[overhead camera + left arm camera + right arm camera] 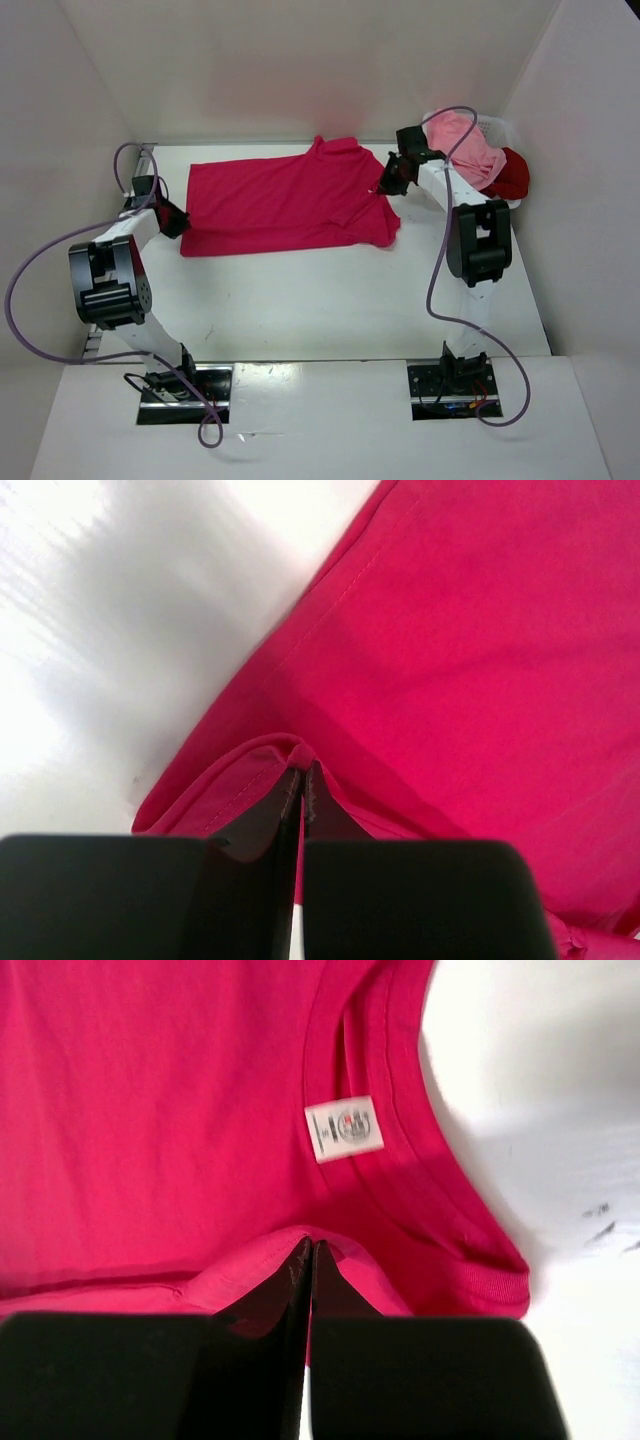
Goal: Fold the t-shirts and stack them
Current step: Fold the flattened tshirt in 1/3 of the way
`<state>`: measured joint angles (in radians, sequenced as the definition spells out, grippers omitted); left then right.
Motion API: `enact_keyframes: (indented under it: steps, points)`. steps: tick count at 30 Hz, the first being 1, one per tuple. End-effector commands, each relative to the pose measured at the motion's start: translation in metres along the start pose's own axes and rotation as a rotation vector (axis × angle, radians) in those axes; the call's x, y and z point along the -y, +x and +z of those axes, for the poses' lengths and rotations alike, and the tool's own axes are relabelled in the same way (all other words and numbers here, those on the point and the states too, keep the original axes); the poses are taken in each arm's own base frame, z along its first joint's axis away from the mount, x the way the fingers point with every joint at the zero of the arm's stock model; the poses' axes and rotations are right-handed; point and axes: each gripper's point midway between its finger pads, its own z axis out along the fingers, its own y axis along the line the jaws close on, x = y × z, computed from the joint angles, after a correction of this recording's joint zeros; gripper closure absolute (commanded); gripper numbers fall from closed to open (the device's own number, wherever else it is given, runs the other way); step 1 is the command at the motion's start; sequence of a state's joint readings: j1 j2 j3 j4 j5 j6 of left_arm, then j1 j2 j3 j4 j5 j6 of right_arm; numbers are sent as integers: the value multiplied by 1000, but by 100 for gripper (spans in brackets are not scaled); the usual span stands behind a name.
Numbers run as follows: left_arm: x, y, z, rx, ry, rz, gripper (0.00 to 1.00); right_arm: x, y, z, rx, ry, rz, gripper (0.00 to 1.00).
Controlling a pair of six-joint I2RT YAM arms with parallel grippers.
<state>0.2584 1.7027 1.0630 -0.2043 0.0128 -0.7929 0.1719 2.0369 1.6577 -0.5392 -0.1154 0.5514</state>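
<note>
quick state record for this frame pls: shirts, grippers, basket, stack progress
crimson-pink shirt: spread out on the table, neck end to the right
left gripper: shut, pinching the shirt's left edge
right gripper: shut, pinching cloth at the neck end, near the neck label
light pink shirt: heaped in the basket, far right corner
dark red shirt: same basket, beside the light pink one
stack: no folded stack in view
</note>
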Motion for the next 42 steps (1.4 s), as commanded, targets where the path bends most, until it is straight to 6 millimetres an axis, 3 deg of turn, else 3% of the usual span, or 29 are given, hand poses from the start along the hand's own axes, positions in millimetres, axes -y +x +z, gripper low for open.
enact_keyframes:
  steps: [1, 6, 11, 14, 15, 18, 22, 24, 25, 26, 27, 31, 35, 37, 38, 40, 42]
  points:
    - [14, -18, 12, 31, 31, -28, 100, -8, -31, 7, 74, 0, -25, 100]
    - [22, -23, 17, 46, 60, -48, 100, -17, -52, 15, 109, -1, -27, 100]
    - [22, -27, 27, 46, 46, -58, 98, -18, -56, 42, 89, -1, -26, 100]
    - [30, -32, 23, 62, 74, -79, 87, -17, -56, 49, 82, 3, -25, 100]
    - [31, -33, 21, 69, 81, -79, 76, -21, -61, 46, 95, -5, -26, 99]
    - [38, -47, 8, 123, 100, -78, 61, -29, -73, 39, 124, -24, -30, 88]
    - [40, -59, -18, 170, 117, -61, 43, -51, -95, -1, 195, -80, -48, 70]
    - [31, -54, -25, 167, 105, -68, 42, -50, -89, -10, 186, -83, -59, 67]
    - [28, -57, -33, 183, 110, -75, 42, -56, -94, -29, 216, -103, -63, 66]
    - [24, -52, -35, 175, 102, -76, 44, -56, -93, -36, 224, -106, -73, 66]
    - [14, -40, -32, 154, 84, -77, 47, -47, -76, -33, 188, -94, -70, 66]
    - [-12, -7, -37, 92, 53, -86, 64, -32, -44, -54, 175, -108, -72, 100]
    - [-28, 4, -37, 70, 31, -112, 75, 4, 8, -65, 113, -51, -61, 100]
    - [-28, 7, -34, 56, 33, -112, 79, 20, 16, -64, 112, -12, -60, 100]
    - [-38, 13, -28, 36, 6, -134, 81, 31, 28, -60, 94, 11, -56, 100]
    - [-41, 19, -22, 15, 2, -145, 81, 41, 39, -55, 72, 36, -53, 98]
    - [-45, 27, -15, -14, -7, -158, 71, 50, 48, -43, 51, 60, -50, 85]
